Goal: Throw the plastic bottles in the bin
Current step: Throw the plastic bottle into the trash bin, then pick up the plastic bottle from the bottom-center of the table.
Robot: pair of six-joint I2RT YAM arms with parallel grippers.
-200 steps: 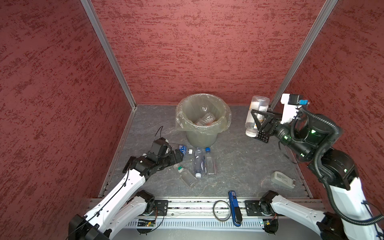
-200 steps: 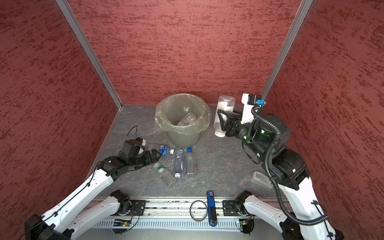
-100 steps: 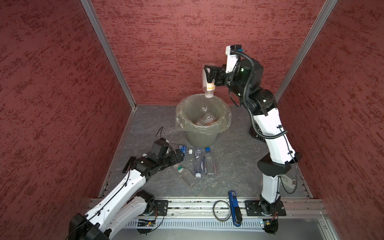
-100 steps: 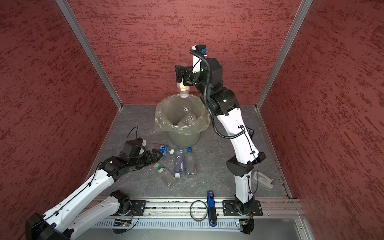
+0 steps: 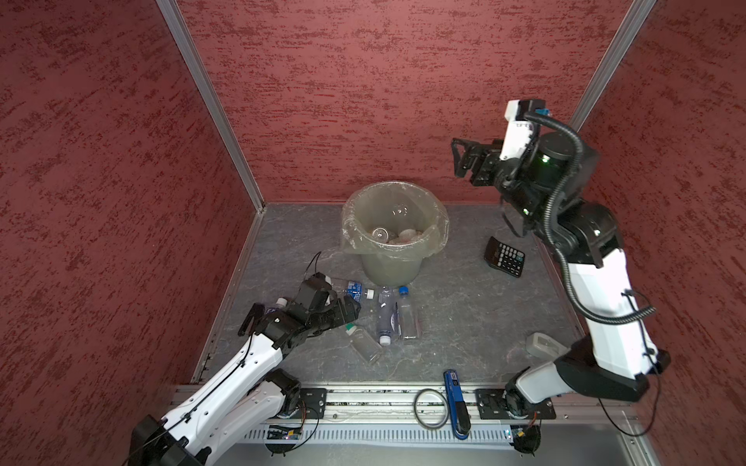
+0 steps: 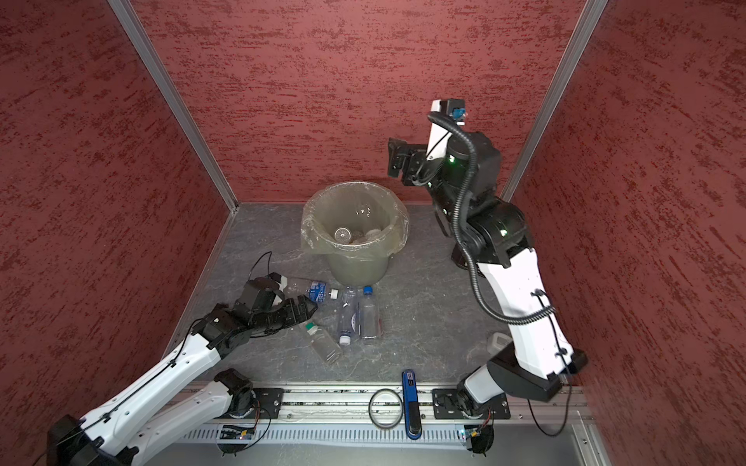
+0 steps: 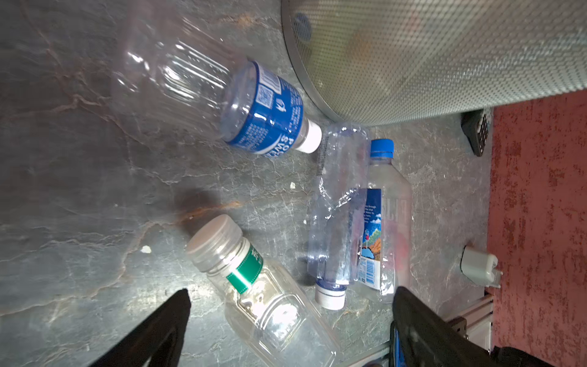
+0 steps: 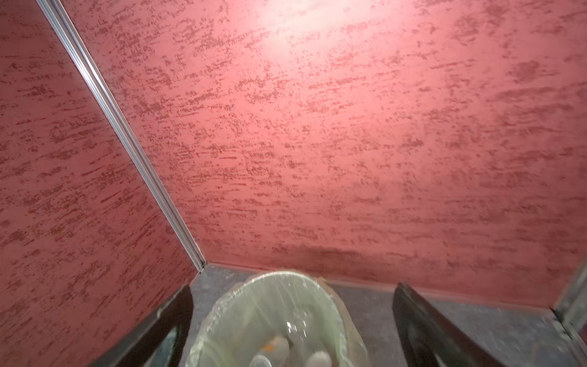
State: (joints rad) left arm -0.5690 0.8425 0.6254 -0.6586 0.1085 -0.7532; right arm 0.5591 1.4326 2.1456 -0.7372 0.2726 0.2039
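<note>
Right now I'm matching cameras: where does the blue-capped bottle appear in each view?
Top view: blue-capped bottle, lower middle, lying just before the bin.
Top view: the bottle, lower middle, before the bin.
Left wrist: bottle beside the crushed bottle, cap toward the bin.
Right wrist: not in it.
Shared landmark: the bin, in all four.

Both top views look down from the front; wrist views share the bin (image 7: 444, 57).
</note>
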